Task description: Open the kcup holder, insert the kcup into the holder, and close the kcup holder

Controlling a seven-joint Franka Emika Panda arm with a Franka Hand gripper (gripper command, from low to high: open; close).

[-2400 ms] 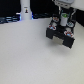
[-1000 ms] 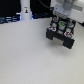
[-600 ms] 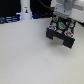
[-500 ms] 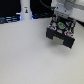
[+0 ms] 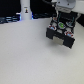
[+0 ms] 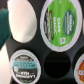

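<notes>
Scanning the ext. view from its left, we see a white upright object [image 5: 24, 10] w/ a blue glow at the back edge of the pale desk [image 5: 27, 55], dark gear behind it, too blurred to name. Most of the desk is bare white surface. Toward the ext. view's right sits the kcup holder [image 5: 62, 31], a black boxy unit turned at an angle, its drawer open upward w/ round slots showing; one slot holds a pod w/ a greenish top [image 5: 62, 23], others show reddish/white bits, too small to sort. The white arm [image 5: 64, 4] hangs right above the holder's back portion, so close we can't separate it from the holder's rim.

In the wrist view we're looking straight down into the drawer tray [image 6: 35, 47], black w/ round wells. A white oval [image 6: 21, 22] covers one corner, blurred; teal finger beside it. We can't tell how wide the fingers stand, as only that one shows. Next to it the kcup [image 6: 61, 22], green foil top w/ white rim, sits seated in a well. Another pod w/ a white/dark label [image 6: 24, 65] fills a nearby well. Between them & further along, one empty round well [image 6: 54, 64]. At the edge, an orange-topped pod [image 6: 80, 64], only partly in frame.
</notes>
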